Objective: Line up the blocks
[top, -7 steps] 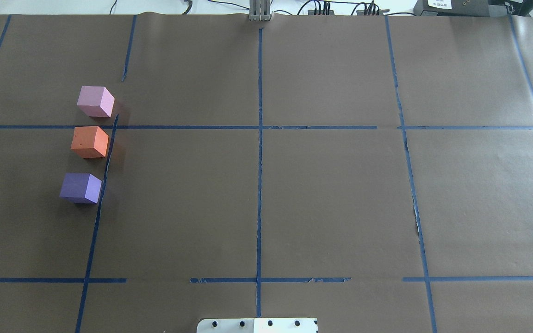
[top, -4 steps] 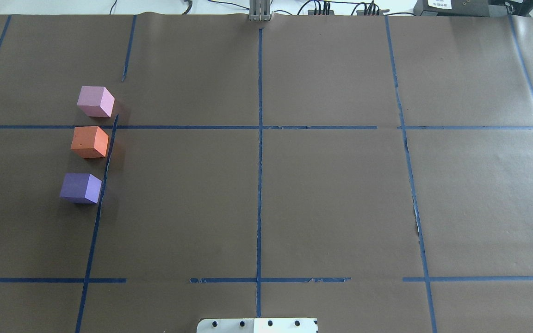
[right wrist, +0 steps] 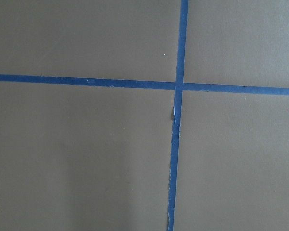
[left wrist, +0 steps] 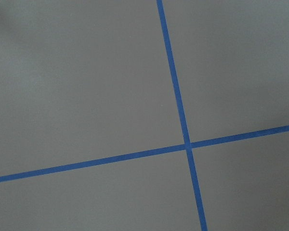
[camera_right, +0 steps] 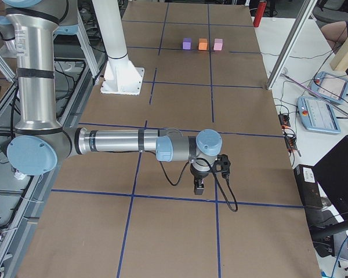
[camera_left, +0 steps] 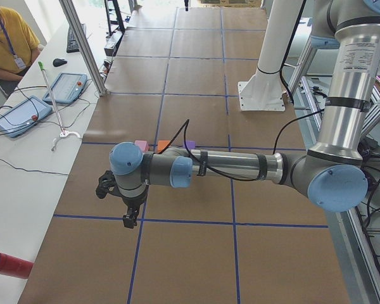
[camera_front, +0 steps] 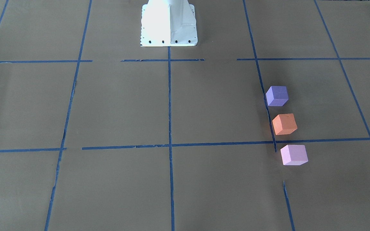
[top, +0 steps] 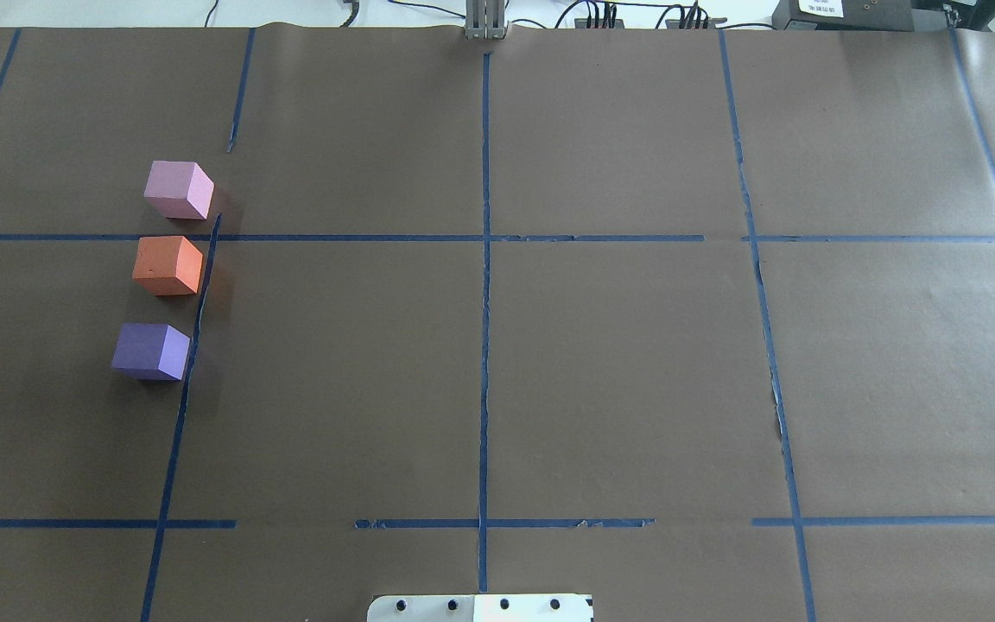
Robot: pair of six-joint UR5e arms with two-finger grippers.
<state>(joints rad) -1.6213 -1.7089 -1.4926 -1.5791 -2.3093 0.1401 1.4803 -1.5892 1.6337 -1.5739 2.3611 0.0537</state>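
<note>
No text is legible; the white label point(top: 820, 7) on the black box point(top: 873, 17) is too small

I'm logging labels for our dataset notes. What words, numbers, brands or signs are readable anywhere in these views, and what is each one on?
No text can be read in any view.
White label on the black box, top right of the overhead view: print too small to read.
Operator's lanyard badge: too small to read.
No markings on the orange block, purple block or pink block.

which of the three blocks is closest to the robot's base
The violet-purple block, at the end of the row nearest the robot base; the orange block sits in the middle and the pale pink block is farthest.
</note>
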